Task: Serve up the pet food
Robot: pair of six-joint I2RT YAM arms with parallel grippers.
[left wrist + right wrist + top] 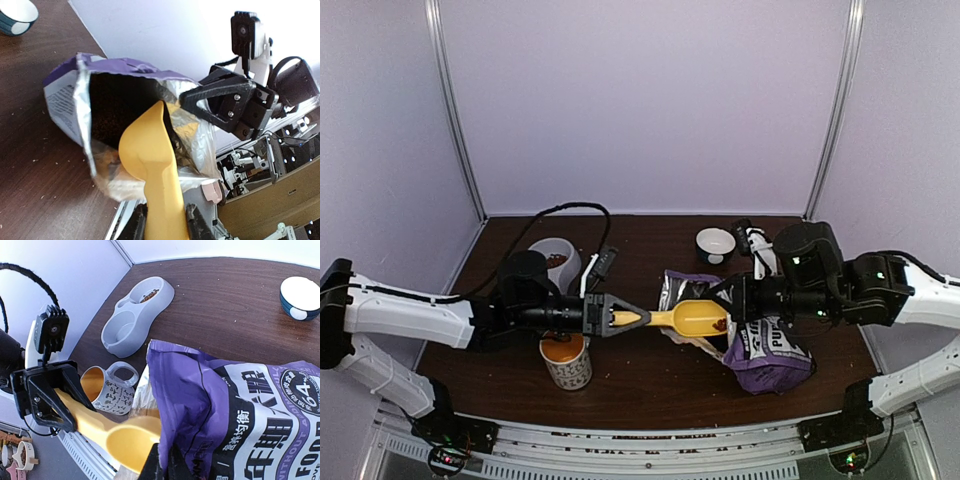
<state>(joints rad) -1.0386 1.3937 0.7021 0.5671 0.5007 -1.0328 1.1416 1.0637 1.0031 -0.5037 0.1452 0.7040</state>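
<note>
Top view: the left gripper (620,318) clamps the yellow scoop (695,318) by its handle; the purple bag (770,355) lies toward the tabletop's near right corner. Left wrist view: the pet food (112,110) sits deep inside the bag, but the scoop already carries some, so draw it out. Right wrist view: the right gripper (165,465), pinching the bag's rim, must hold the mouth wide.

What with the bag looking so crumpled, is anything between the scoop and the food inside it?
Nothing visible does. The right gripper pinches the edge of the bag, whose mouth gapes open. The scoop in the left gripper has its tip at the opening, with the dark food showing just beyond it.
</note>
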